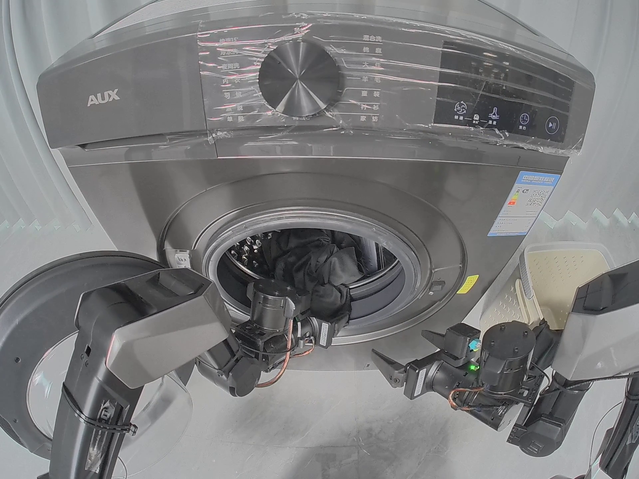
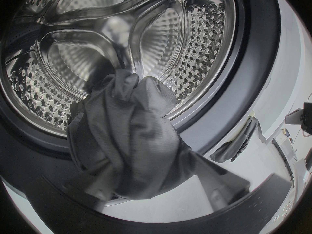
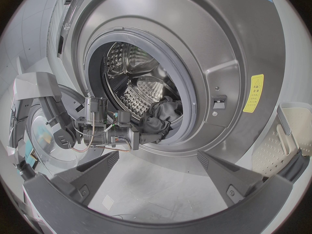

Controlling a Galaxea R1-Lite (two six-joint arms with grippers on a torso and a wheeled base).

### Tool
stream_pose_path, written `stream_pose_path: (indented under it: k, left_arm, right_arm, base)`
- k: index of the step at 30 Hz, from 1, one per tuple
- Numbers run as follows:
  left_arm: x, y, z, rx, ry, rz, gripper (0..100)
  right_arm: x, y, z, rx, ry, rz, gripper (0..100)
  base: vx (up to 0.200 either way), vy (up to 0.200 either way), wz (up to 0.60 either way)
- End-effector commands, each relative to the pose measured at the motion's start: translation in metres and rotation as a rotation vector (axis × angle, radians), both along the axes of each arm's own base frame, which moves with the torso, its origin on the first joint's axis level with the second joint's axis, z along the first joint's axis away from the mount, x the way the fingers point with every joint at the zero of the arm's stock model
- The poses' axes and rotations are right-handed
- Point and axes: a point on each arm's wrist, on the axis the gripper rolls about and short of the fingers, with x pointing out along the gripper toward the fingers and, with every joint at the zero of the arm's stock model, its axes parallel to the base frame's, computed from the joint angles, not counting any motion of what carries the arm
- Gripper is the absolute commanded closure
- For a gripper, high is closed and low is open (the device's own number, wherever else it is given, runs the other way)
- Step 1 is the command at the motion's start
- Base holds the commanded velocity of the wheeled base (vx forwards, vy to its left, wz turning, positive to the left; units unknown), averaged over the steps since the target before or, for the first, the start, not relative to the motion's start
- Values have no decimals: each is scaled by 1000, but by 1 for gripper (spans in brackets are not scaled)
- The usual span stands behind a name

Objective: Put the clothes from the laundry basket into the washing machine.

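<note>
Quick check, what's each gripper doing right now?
Left gripper: closing on the dark garment, at the mouth of the washing machine.
Right gripper: open, holding nothing.

Left arm (image 1: 160, 317): we see a pale grey angular shell on a black link, with a black cable tie (image 1: 93, 420) round the link.
Left wrist (image 1: 269, 304): we note a black cylindrical housing and a copper-coloured cable (image 1: 290, 344) looping under it.
Left gripper (image 3: 152, 136): dark and boxy, as far as we can tell.
Right arm (image 1: 592, 327): we see the same pale grey shell over black links.
Right wrist (image 1: 506, 347): we note a black cylinder and a small green light (image 1: 471, 368).
Right gripper (image 1: 406, 350): we see dark grey wedge-shaped fingers (image 3: 221, 176) with dimpled pads (image 3: 204, 158), a screw (image 3: 231, 192) near each base, and a white label (image 1: 421, 380) on the body.
</note>
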Motion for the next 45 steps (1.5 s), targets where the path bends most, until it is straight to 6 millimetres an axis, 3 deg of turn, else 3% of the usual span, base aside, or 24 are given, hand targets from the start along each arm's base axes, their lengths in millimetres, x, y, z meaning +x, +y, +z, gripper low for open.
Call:
stream_pose_path:
  k: [1,6,14,20,32,33,45]
  left_arm:
    - [4,-1,-5,1,-2,10,100]
    - [20,2,11,-35,-68,56,100]
    - [61,4,62,-170,-286,181,100]
    - [78,6,66,-215,-372,239,100]
    - [85,6,62,-223,-390,255,100]
    - [85,6,62,-223,-390,255,0]
    - [71,2,50,-203,-349,235,0]
  right_arm:
    - [0,0,1,2,-3,-1,0]
    - [0,0,1,3,-4,-1,0]
    - [0,0,1,4,-5,1,0]
    - [1,1,1,5,-6,-1,0]
    - [1,1,1,6,-6,-1,0]
    - [1,1,1,6,-6,-1,0]
    - [0,-1,1,6,-3,-3,0]
  base:
    - [0,0,0]
    - [0,0,0]
    - [0,0,0]
    - [0,0,0]
    - [0,0,0]
    - [0,0,0]
    - [0,0,0]
